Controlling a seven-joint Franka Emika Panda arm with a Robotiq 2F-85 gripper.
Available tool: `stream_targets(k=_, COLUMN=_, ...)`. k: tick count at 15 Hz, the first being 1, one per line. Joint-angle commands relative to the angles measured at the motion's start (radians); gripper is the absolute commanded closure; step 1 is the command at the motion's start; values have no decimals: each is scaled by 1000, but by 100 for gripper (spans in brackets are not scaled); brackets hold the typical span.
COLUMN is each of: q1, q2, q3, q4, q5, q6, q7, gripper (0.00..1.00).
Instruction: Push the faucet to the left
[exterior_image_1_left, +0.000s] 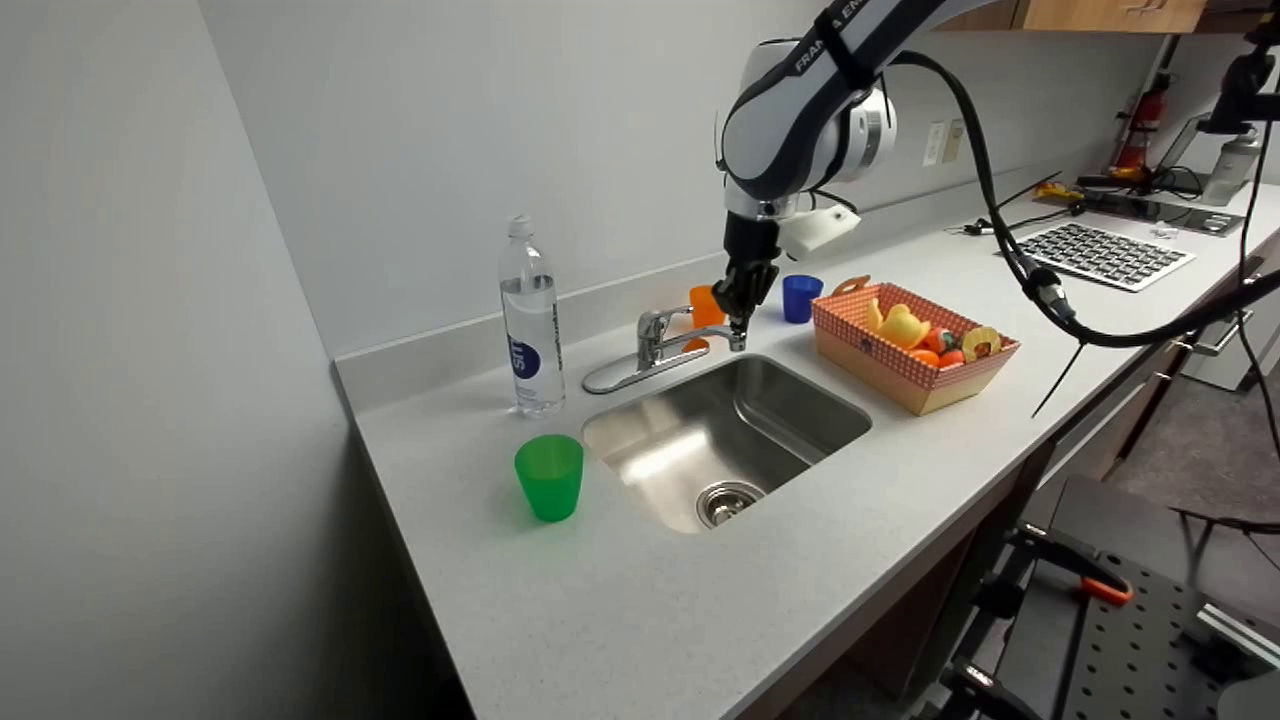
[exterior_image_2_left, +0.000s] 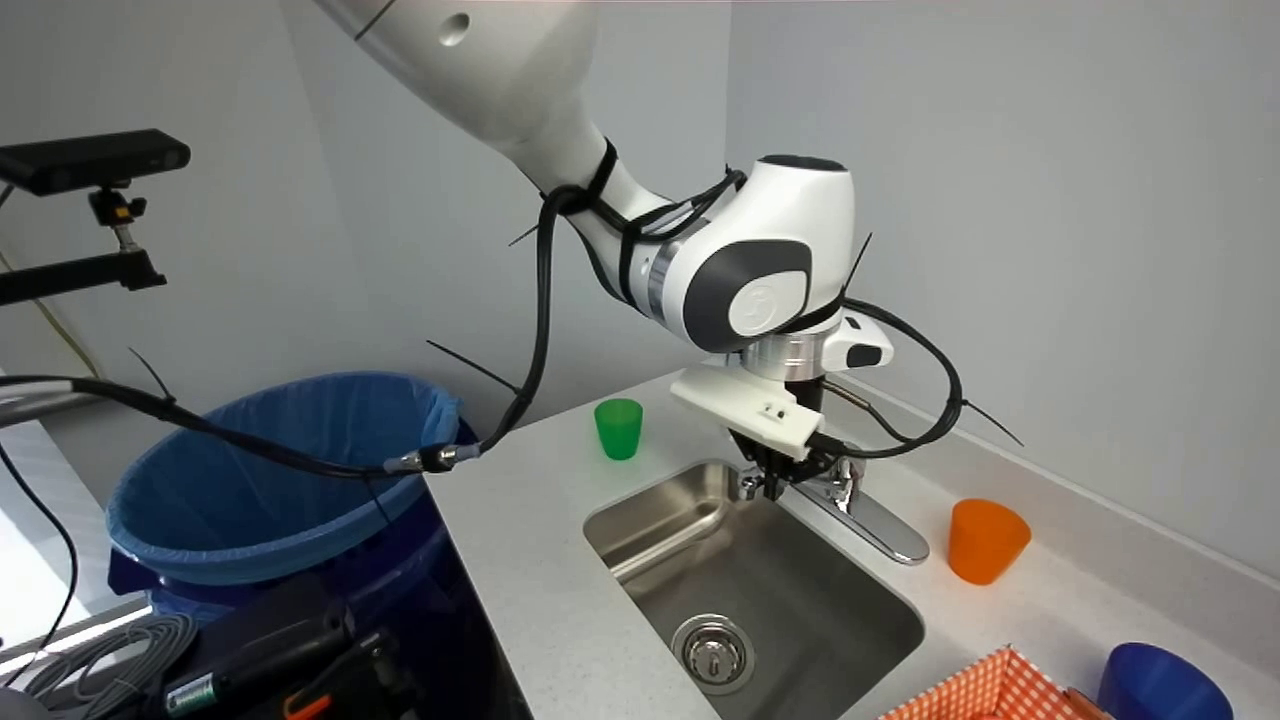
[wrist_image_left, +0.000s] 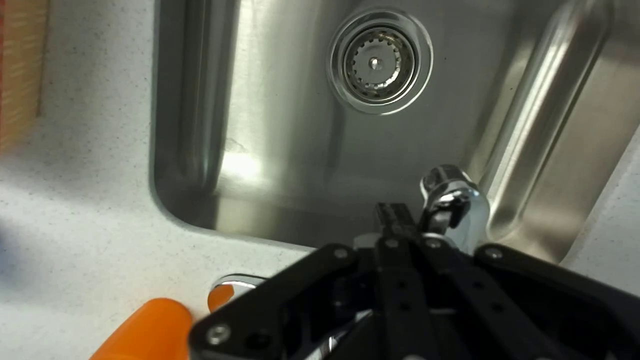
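The chrome faucet (exterior_image_1_left: 648, 345) stands behind the sink. Its long, low spout reaches out over the sink's back edge. It also shows in an exterior view (exterior_image_2_left: 872, 520), partly hidden by the gripper. My gripper (exterior_image_1_left: 738, 322) points down right at the spout's outer end, and also shows in an exterior view (exterior_image_2_left: 771, 485). In the wrist view the gripper's (wrist_image_left: 397, 220) fingers are together with nothing between them. They are close beside the spout's tip (wrist_image_left: 447, 190); whether they touch it I cannot tell. The gripper linkage hides most of the spout and handle there.
The steel sink (exterior_image_1_left: 660, 480) lies below the gripper. A water bottle (exterior_image_1_left: 535, 345) and green cup (exterior_image_1_left: 550, 480) stand at one end of the faucet. An orange cup (exterior_image_2_left: 985, 542), a blue cup (exterior_image_1_left: 800, 298) and a checked basket (exterior_image_1_left: 865, 365) of toy food stand at the other.
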Motion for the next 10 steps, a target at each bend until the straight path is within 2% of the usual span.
stream_targets(k=1, q1=7, q2=-10, q3=18, q4=-20, q5=42, q6=23, q7=-23, gripper=100)
stream_targets(k=10, q1=41, q2=-14, q3=57, q4=-22, q5=62, q6=120, q7=-1, gripper=100)
